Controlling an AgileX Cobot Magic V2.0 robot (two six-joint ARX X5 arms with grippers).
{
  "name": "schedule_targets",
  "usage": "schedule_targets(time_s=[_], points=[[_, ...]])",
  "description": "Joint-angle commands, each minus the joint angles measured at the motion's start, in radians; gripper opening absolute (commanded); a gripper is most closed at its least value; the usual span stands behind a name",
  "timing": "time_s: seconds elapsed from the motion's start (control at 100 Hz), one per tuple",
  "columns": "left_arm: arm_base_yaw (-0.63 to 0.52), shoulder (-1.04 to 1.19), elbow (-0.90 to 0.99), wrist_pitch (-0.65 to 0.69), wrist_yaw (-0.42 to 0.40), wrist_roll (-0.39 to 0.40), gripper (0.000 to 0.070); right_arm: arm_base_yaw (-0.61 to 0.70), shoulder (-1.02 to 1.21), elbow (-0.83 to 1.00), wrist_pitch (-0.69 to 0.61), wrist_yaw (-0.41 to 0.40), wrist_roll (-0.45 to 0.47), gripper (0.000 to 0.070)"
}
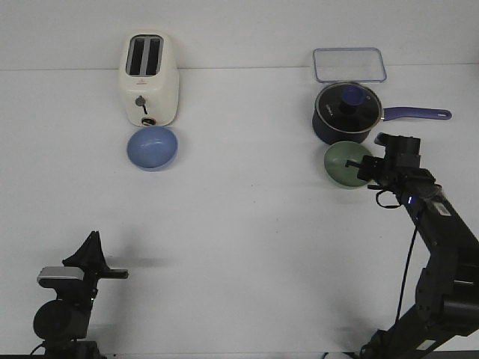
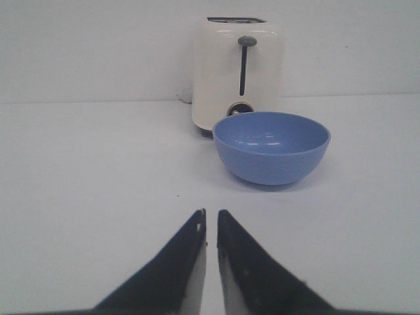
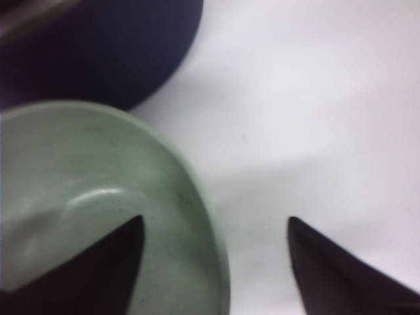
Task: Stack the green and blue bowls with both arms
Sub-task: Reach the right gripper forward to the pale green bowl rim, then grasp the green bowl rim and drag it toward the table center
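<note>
The pale sage green smooth round bowl [image 1: 345, 164] sits just in front of the dark blue lidded saucepan [image 1: 346, 114]. The right black pointed gripper [image 3: 213, 226] has its jaws spread, straddling the bowl's rim, 1 finger inside and 1 outside. The periwinkle blue round bowl [image 1: 153, 147] rests just before the cream toaster [image 1: 150, 79]. The left black gripper [image 2: 210, 216] is well apart from it, jaws nearly pressed together.

The black right arm [image 1: 419, 194] covers the pale green round bowl's [image 1: 343, 164] right rim; the dark blue saucepan [image 3: 92, 46] beside it blurs.
</note>
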Motion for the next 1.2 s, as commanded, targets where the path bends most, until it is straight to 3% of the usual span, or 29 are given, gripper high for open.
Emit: schedule_targets(time_s=[0.0, 0.2, 0.36, 0.62, 0.79, 0.94, 1.1, 1.19], points=[[0.001, -0.002, -0.02, 0.011, 0.005, 0.013, 0.0015, -0.003, 0.016, 0.028, 0.004, -0.008, -0.009, 0.0], [0.001, -0.002, -0.02, 0.011, 0.005, 0.013, 0.0015, -0.01, -0.063, 0.037, -0.091, -0.092, -0.039, 0.0], [0.001, -0.002, -0.02, 0.011, 0.005, 0.013, 0.0015, 0.009, -0.214, 0.034, -0.186, -0.211, -0.035, 0.0], [0.001, -0.002, -0.02, 0.011, 0.005, 0.013, 0.0015, 0.18, -0.512, -0.077, -0.251, -0.209, -0.031, 0.0], [0.001, -0.002, -0.02, 0.016, 0.005, 0.013, 0.0015, 0.37, -0.653, -0.197, -0.249, -0.177, 0.05, 0.0], [0.001, -0.002, -0.02, 0.016, 0.005, -0.01, 0.0015, 0.536, -0.669, -0.288, -0.241, -0.115, 0.099, 0.0], [0.001, -0.002, -0.02, 0.016, 0.005, -0.014, 0.0015, 0.673, -0.636, -0.39, -0.143, -0.085, 0.159, 0.0], [0.001, -0.002, -0.02, 0.016, 0.005, -0.09, 0.0015, 0.723, -0.598, -0.422, -0.106, -0.061, 0.169, 0.0]])
